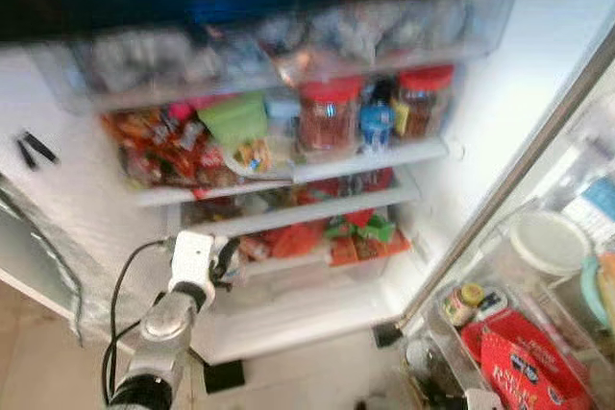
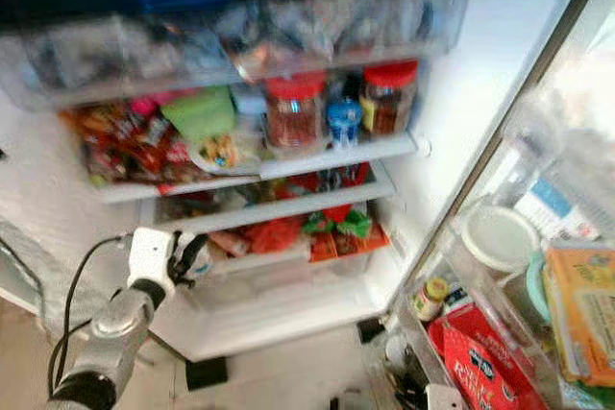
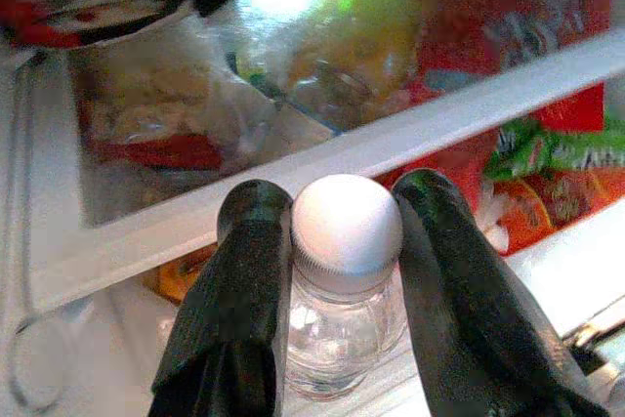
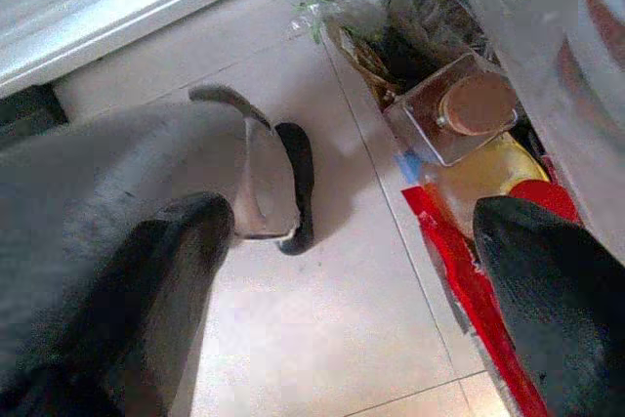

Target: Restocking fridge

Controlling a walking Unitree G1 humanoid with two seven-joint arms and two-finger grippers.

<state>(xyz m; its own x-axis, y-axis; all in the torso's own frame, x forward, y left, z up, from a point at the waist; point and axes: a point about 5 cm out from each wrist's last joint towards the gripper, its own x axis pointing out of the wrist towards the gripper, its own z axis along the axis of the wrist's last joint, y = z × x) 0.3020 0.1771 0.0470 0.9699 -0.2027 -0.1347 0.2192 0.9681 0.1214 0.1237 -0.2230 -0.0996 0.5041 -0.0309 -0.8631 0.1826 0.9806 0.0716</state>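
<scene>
Now – left end effector (image 3: 332,241) clamps bottle (image 3: 342,290) | shelf edge (image 3: 322,163) just beyond

arm (image 1: 165,328): silver, white wrist | black cable (image 1: 117,287) | left hand (image 3: 337,290): black fingers

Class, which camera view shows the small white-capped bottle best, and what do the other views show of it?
The left wrist view: the bottle, clear glass with a white cap, sits large and sharp between the left gripper fingers, which close on its neck at the fridge's lower shelf. In the eye views it is partly hidden behind the gripper. The right wrist view faces the floor.
</scene>
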